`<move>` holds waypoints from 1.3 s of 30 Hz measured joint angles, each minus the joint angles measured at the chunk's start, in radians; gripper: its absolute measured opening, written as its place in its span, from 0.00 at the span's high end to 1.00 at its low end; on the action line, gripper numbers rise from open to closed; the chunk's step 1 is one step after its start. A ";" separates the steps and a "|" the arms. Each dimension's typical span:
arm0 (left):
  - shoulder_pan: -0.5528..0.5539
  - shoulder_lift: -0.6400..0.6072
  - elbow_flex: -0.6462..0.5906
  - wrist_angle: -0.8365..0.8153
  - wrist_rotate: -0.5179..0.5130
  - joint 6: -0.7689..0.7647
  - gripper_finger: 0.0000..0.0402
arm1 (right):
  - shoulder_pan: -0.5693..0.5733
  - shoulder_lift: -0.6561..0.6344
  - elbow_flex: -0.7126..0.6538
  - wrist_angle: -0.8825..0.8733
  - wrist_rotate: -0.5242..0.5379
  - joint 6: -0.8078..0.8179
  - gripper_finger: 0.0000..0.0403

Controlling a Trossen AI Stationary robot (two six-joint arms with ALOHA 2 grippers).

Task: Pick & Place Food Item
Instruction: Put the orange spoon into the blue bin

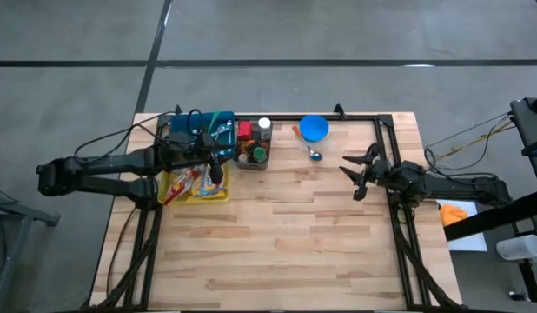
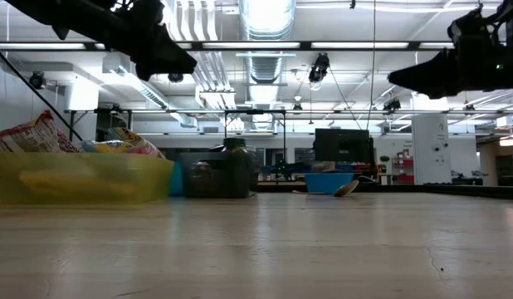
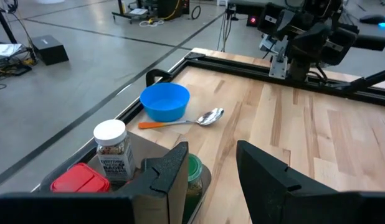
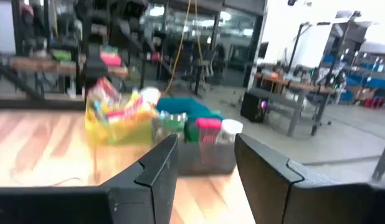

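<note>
The left claw (image 1: 218, 165) hangs in the air over the yellow bin (image 1: 199, 193) of snack packets (image 1: 188, 181), at the bin's edge nearest the jar tray (image 1: 253, 156). Its fingers (image 3: 174, 174) stand apart with a clear gap and nothing between them. Just ahead of it sits that dark tray, with a white-capped spice jar (image 3: 112, 149), a red-lidded tub (image 3: 80, 180) and a green-capped jar (image 3: 194, 171) peeking between the fingers. Farther ahead of the claw lie the blue bowl (image 3: 165, 101) and a spoon (image 3: 186, 121) with an orange handle, the spoon just beside the bowl on the bare wood. Beside the claw, on the side away from the table's middle, is a teal box (image 1: 212, 126).

The right claw (image 1: 355, 176) hovers over bare table (image 1: 286, 235) well apart from all of that, also raised, fingers (image 4: 156, 168) parted to a moderate gap and empty. It faces across the table toward the tray and the yellow bin, which stand well off in front of it.

From table height, the bin (image 2: 82, 178) shows packets (image 2: 32, 137) sticking up above its rim, with the dark tray (image 2: 219, 176) next to it and the bowl (image 2: 327, 182) farther along. Both arms show only as dark shapes up high.
</note>
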 joint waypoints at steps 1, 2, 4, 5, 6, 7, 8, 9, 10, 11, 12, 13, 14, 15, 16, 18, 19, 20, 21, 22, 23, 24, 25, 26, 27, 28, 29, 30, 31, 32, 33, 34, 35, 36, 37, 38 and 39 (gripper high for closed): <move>0.000 0.000 0.000 -0.005 0.000 0.000 0.66 | 0.000 0.022 0.000 0.000 0.000 -0.001 0.61; 0.000 0.000 0.000 -0.010 0.000 0.000 0.66 | 0.000 0.048 0.002 -0.001 0.000 0.000 0.61; 0.000 0.000 0.000 -0.016 0.000 0.000 0.66 | 0.000 0.106 0.015 -0.003 0.000 0.000 0.61; 0.000 0.000 0.000 -0.018 0.000 0.000 0.66 | 0.000 0.137 0.024 -0.003 0.000 0.000 0.61; 0.000 0.000 0.000 -0.019 0.000 0.000 0.66 | 0.000 0.170 0.038 -0.003 0.000 -0.002 0.61; 0.000 0.000 0.000 -0.021 0.000 0.000 0.66 | 0.000 0.205 0.052 -0.003 0.001 -0.005 0.61; 0.000 0.000 0.000 -0.023 0.000 0.000 0.66 | 0.000 0.240 0.069 -0.007 0.001 -0.014 0.61; 0.000 0.000 0.000 -0.023 0.000 0.000 0.66 | 0.000 0.276 0.088 -0.022 0.002 -0.032 0.61; 0.000 0.000 0.000 -0.024 0.000 0.000 0.66 | 0.000 0.311 0.108 -0.042 0.003 -0.056 0.61; 0.000 0.000 0.000 -0.024 0.000 0.000 0.66 | 0.000 0.347 0.130 -0.068 0.004 -0.078 0.61; 0.000 0.000 0.000 -0.024 0.000 0.000 0.66 | 0.000 0.386 0.152 -0.094 0.009 -0.095 0.61; 0.000 0.000 0.000 -0.026 0.000 0.000 0.66 | 0.000 0.424 0.174 -0.118 0.022 -0.104 0.61; 0.000 0.000 0.000 -0.027 0.000 0.000 0.66 | 0.000 0.463 0.194 -0.137 0.042 -0.106 0.61; 0.000 0.000 0.000 -0.028 0.000 0.000 0.66 | 0.000 0.502 0.216 -0.160 0.068 -0.107 0.61; 0.000 0.000 0.000 -0.031 0.000 0.000 0.66 | 0.000 0.539 0.236 -0.182 0.096 -0.110 0.61; 0.000 0.000 -0.001 -0.033 0.000 0.000 0.66 | 0.000 0.616 0.276 -0.225 0.136 -0.133 0.61; 0.000 0.000 -0.001 -0.033 0.000 0.000 0.66 | 0.000 0.653 0.297 -0.244 0.148 -0.149 0.61; 0.000 0.000 -0.001 -0.033 0.000 0.000 0.66 | 0.000 0.691 0.317 -0.259 0.158 -0.165 0.61; 0.000 0.000 -0.001 -0.033 0.000 0.000 0.66 | 0.000 0.730 0.337 -0.267 0.160 -0.180 0.61; 0.000 0.000 -0.001 -0.033 0.000 0.000 0.66 | 0.000 0.769 0.357 -0.273 0.160 -0.192 0.61; 0.000 0.000 -0.001 -0.033 0.000 0.000 0.66 | 0.000 0.808 0.377 -0.280 0.161 -0.202 0.61; 0.000 0.000 -0.001 -0.033 0.000 0.000 0.66 | 0.000 0.846 0.396 -0.283 0.162 -0.210 0.61; 0.000 0.000 -0.001 -0.033 0.000 0.000 0.66 | 0.000 0.885 0.415 -0.285 0.162 -0.223 0.61; 0.000 0.000 -0.001 -0.033 0.000 0.000 0.66 | 0.000 0.920 0.432 -0.291 0.168 -0.240 0.61; 0.000 0.000 -0.001 -0.033 0.000 0.000 0.66 | 0.000 0.952 0.447 -0.304 0.189 -0.259 0.61; 0.000 0.000 -0.001 -0.034 0.000 0.000 0.66 | 0.000 0.982 0.462 -0.319 0.217 -0.277 0.61; 0.000 0.000 -0.001 -0.035 0.000 0.000 0.66 | 0.000 1.012 0.476 -0.334 0.243 -0.296 0.61; 0.000 0.000 -0.001 -0.036 0.000 0.000 0.66 | -0.001 1.039 0.485 -0.343 0.262 -0.311 0.61; 0.000 0.000 -0.001 -0.037 0.000 0.000 0.66 | -0.002 1.063 0.493 -0.358 0.269 -0.323 0.61; 0.000 0.000 -0.001 -0.037 0.000 0.000 0.66 | -0.002 1.086 0.500 -0.368 0.270 -0.334 0.61; 0.000 0.000 -0.001 -0.037 0.000 0.000 0.66 | -0.001 1.107 0.508 -0.379 0.270 -0.345 0.61; 0.000 0.000 -0.001 -0.037 0.000 0.000 0.66 | -0.001 1.127 0.514 -0.383 0.269 -0.357 0.61; 0.000 0.000 -0.001 -0.037 0.000 0.000 0.66 | -0.001 1.145 0.517 -0.383 0.269 -0.366 0.61; 0.000 0.000 -0.001 -0.037 0.000 0.000 0.66 | -0.003 1.162 0.520 -0.384 0.270 -0.376 0.61; 0.000 0.000 -0.001 -0.037 0.000 0.000 0.66 | -0.007 1.178 0.524 -0.384 0.272 -0.384 0.61; 0.000 0.000 -0.001 -0.037 0.000 0.000 0.66 | -0.013 1.194 0.528 -0.379 0.276 -0.389 0.61; 0.000 0.000 -0.001 -0.037 0.000 0.000 0.66 | -0.021 1.208 0.532 -0.377 0.281 -0.391 0.61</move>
